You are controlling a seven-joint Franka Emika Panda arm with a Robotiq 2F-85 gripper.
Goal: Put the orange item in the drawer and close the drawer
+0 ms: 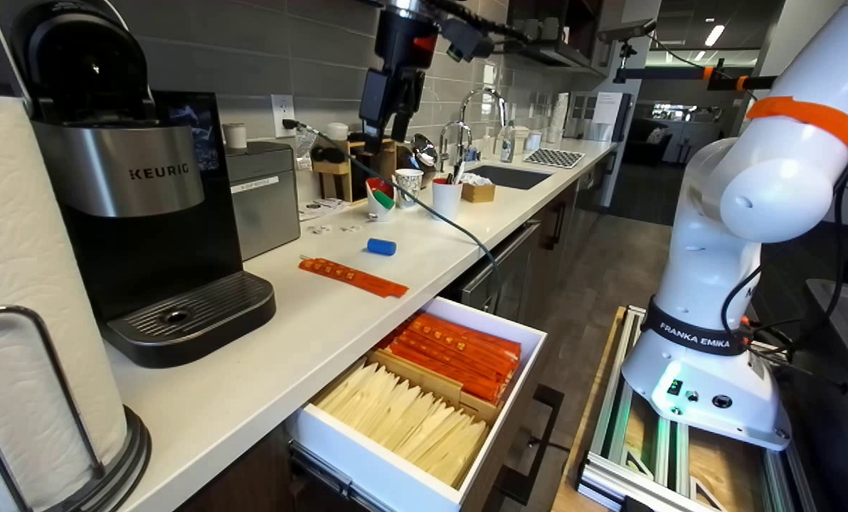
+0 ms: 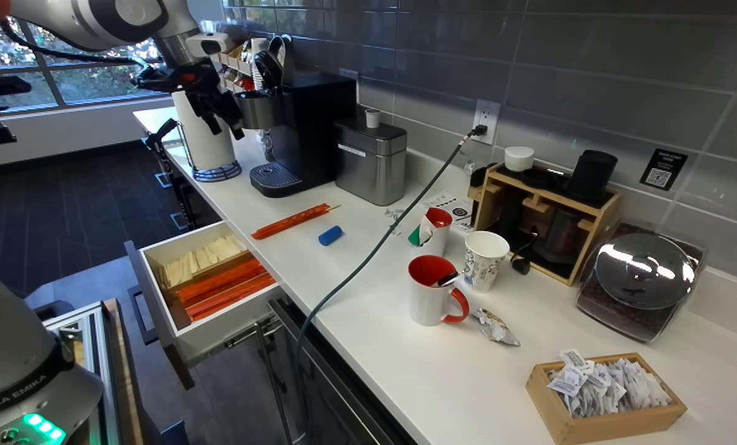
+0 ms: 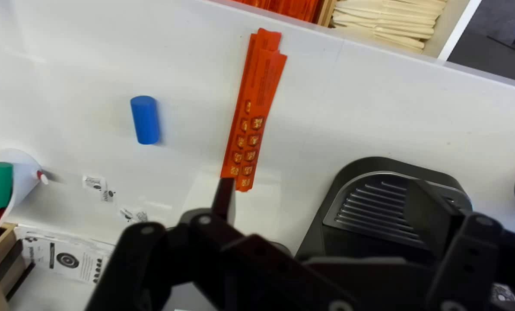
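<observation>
Presumably, pick-up was in hand. Below the front edge of the white counter (image 2: 461, 383), the wide, white-walled drawer (image 1: 378, 462) stood open; overhead hung the black two-fingered gripper (image 3: 329, 198), jaws spread, empty. On top, near that edge, lay the narrow, flat orange-red strip (image 3: 255, 110), next requiring jaws lowered over it.

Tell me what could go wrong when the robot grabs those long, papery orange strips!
The papery orange strips lie flat on the white counter, so the open black gripper might slide over them. They overlap, so one could drop. The dark green cable draped over the counter's edge beside the open white-walled drawer might snag when it shuts.
</observation>
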